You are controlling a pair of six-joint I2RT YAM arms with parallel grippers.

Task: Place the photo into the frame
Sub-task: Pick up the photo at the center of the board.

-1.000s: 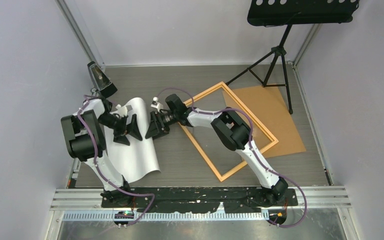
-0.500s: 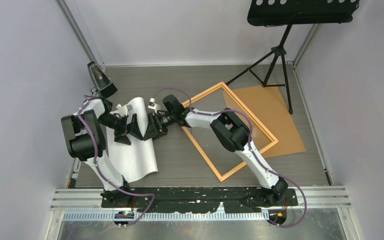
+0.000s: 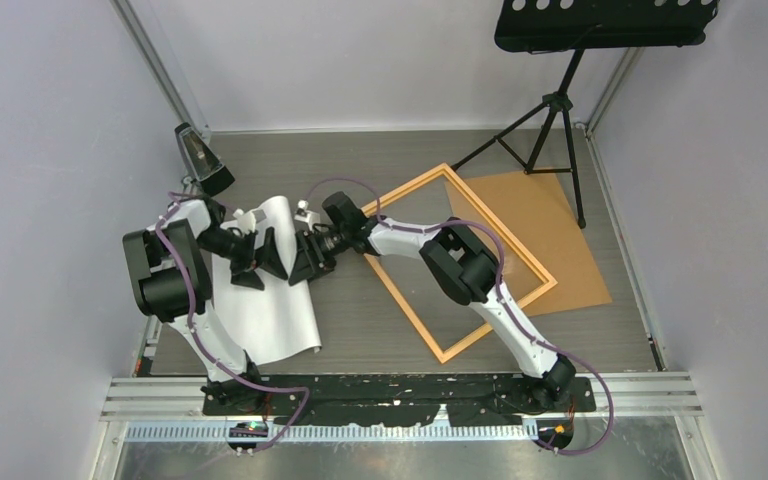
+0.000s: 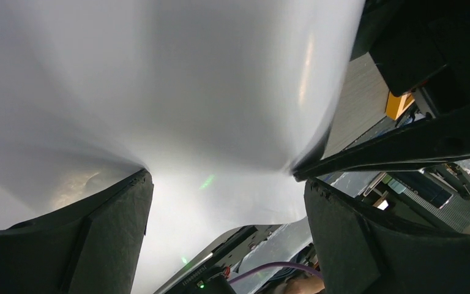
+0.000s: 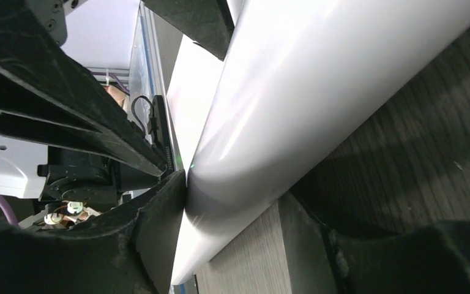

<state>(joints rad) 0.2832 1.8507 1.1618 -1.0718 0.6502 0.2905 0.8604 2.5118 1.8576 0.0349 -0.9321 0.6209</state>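
1. The grey wood-grain table (image 3: 360, 320) fills the floor of the walled cell, with both arm bases at its near edge.
2. The frame (image 3: 415, 187) lies flat, right of centre and turned at an angle. One corner points to the far side and one to the near side. The table shows through its opening, and the right arm reaches across it.
3. A brown backing board (image 3: 550, 230) lies flat on the right, and its left part is tucked under the frame's far right side.
4. The photo (image 3: 270, 310) is on the left of the table, white back up, outside the frame and apart from it. Its near part rests on the table. Its far part curls up into a rounded fold between the two grippers.
5. A black music stand (image 3: 560, 100) stands at the far right, with one tripod foot on the backing board.
6. The right gripper (image 3: 310, 255) reaches left to the photo's raised right edge. In its wrist view the fingers straddle the curled sheet. One finger touches it, while the other stands off with table visible in the gap, so the sheet is not clamped.
7. The left gripper (image 3: 260, 255) faces the right one from the left. Its fingers are spread wide, with the white sheet bulging between them and nothing clenched.
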